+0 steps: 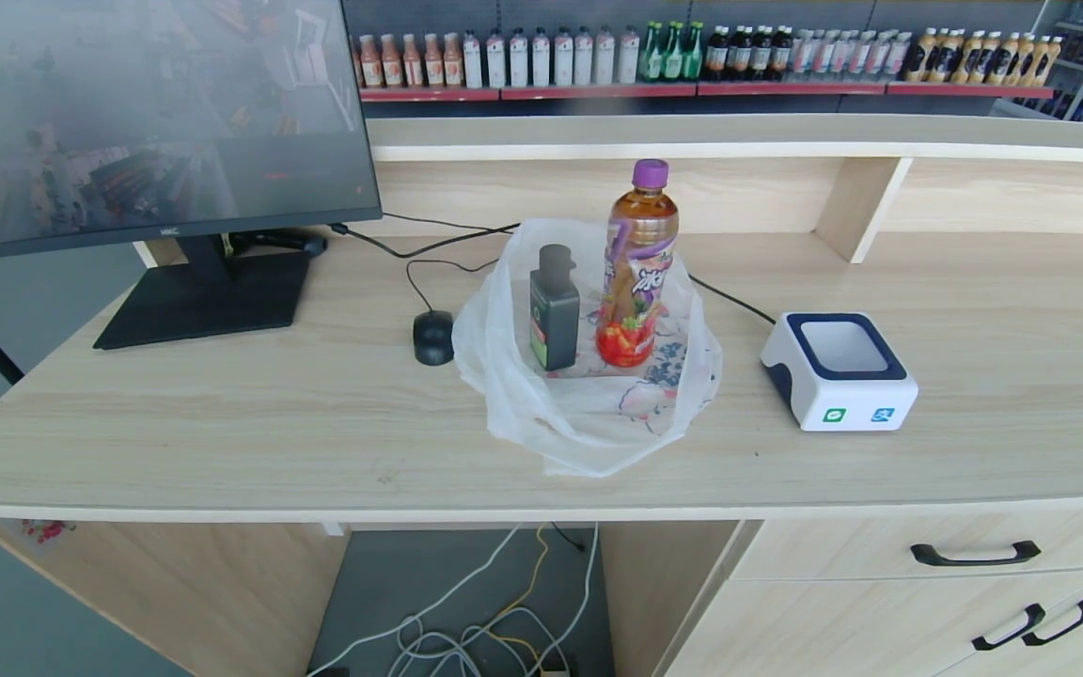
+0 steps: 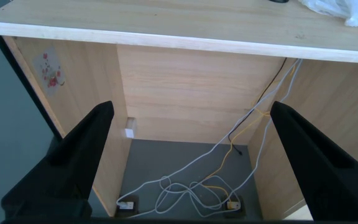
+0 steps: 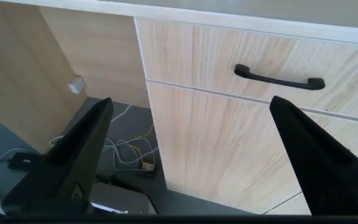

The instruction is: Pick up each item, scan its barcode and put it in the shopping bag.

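Note:
On the wooden counter point(image 1: 222, 423), a translucent white shopping bag point(image 1: 588, 414) lies open at the middle. Inside it stand a dark green bottle point(image 1: 554, 310) and a taller tea bottle with a purple cap point(image 1: 635, 268). A white and navy barcode scanner point(image 1: 838, 371) sits on the counter to the bag's right. My left gripper point(image 2: 191, 124) hangs open below the counter's front edge, facing the open knee space. My right gripper point(image 3: 191, 118) is open too, low in front of the drawer front point(image 3: 260, 68). Nothing is between either pair of fingers.
A monitor point(image 1: 156, 122) stands at the counter's back left, with a black mouse point(image 1: 432, 337) beside the bag. Cables point(image 2: 197, 186) lie on the floor under the counter. Drawers with black handles point(image 1: 974, 555) fill the lower right. A raised ledge point(image 1: 748, 141) runs along the back.

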Controlling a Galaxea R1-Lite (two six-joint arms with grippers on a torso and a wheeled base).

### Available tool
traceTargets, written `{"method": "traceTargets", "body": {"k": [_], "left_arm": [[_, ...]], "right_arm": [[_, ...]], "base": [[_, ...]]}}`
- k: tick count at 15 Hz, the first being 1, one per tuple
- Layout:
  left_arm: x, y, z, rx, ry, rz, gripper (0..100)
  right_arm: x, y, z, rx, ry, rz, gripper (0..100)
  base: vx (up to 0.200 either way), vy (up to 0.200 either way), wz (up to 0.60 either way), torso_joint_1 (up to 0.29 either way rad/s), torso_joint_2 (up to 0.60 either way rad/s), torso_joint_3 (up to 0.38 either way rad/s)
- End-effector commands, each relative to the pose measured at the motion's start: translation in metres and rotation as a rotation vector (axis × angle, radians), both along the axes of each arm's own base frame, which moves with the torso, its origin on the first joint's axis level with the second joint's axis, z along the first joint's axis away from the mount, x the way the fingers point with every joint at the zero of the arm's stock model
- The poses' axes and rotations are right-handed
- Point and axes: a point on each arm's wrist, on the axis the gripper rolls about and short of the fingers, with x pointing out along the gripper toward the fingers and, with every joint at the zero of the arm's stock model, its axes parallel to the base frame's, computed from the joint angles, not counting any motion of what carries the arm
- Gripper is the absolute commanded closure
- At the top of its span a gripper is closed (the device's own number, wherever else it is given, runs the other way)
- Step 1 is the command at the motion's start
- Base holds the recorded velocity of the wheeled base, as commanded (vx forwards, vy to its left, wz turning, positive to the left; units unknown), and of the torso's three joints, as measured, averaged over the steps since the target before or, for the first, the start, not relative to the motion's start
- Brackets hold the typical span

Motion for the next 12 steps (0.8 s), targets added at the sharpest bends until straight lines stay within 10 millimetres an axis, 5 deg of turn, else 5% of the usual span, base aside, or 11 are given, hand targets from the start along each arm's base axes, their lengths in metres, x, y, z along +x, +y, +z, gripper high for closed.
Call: {"method": "traceTargets", "body": {"k": [1,12], "left_arm": [[0.0000,0.0000,0.0000,0.001,0.000,0.000,0],[0.0000,0.0000,0.0000,-0.001,0.000,0.000,0]], "right_arm": [[0.0029,0.0015,0.0006,-0.010,0.040,-0.051,0],[-0.0054,0.0038,-0.0011,0.042,-0.058,-0.294,0]], "base": [[0.000,0.000,0.00,0.000,0.00,0.000],[0.000,0.000,0.00,0.000,0.00,0.000]]}}
